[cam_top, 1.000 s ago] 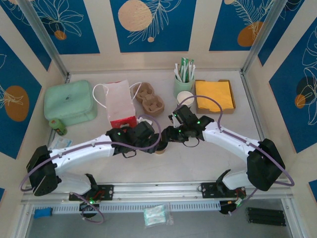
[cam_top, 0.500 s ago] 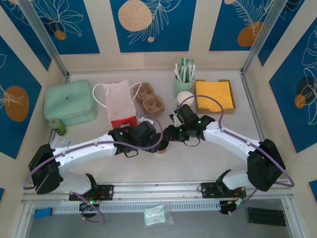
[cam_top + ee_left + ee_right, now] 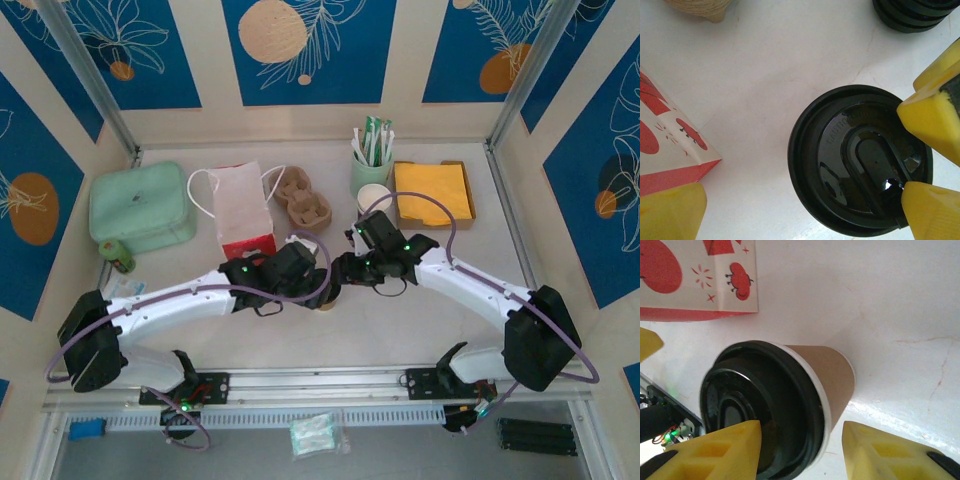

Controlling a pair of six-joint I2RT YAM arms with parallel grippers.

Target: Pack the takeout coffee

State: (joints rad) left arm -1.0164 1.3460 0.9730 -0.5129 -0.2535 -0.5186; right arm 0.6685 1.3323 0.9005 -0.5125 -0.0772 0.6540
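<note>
The takeout coffee [image 3: 832, 375], a brown paper cup with a black lid [image 3: 860, 160], stands upright on the table just right of the red-and-white bag [image 3: 243, 210]. In the top view only a bit of the cup [image 3: 322, 303] shows beneath the two grippers. My left gripper [image 3: 802, 200] hangs above it, open wide, with the lid between its fingers nearer the right one. My right gripper [image 3: 801, 440] is open and straddles the cup's rim: one finger lies over the lid, the other stands clear of the brown wall. The two grippers meet over the cup, left gripper [image 3: 306, 272] and right gripper [image 3: 346, 270].
A cardboard cup carrier [image 3: 303, 200] sits just right of the bag. A green box [image 3: 140, 207] and a small green can [image 3: 120, 255] are at the left. A mint holder of straws [image 3: 370, 165], a white cup [image 3: 375, 197] and a tray of yellow napkins [image 3: 432, 192] stand back right. Stacked black lids [image 3: 915, 12] lie near the cup.
Both wrists have shifted slightly over the cup. The cup and the bag stay where they were.
</note>
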